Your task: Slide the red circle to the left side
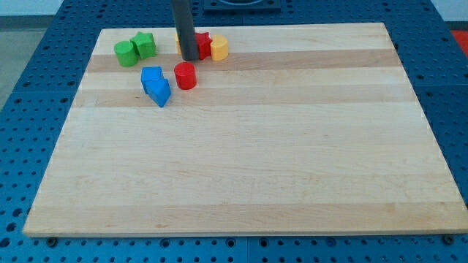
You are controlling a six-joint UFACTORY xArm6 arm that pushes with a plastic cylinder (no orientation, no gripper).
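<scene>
Partly hidden behind the rod, a red block (202, 45) near the view's top has no readable shape, and an orange sliver at the rod's left is unclear too. My tip (189, 58) ends just behind the red circle (185, 75), a short upright cylinder beside the two blue blocks (155, 84) on its left. No pincer exists, only the rod. Bare board (292, 161) spreads below

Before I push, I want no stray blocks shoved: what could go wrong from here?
The blue blocks sit just to the view's left of the red circle; pushing left would likely shove them too. My tip is behind the circle beside another red block, so repositioning may nudge it.
</scene>
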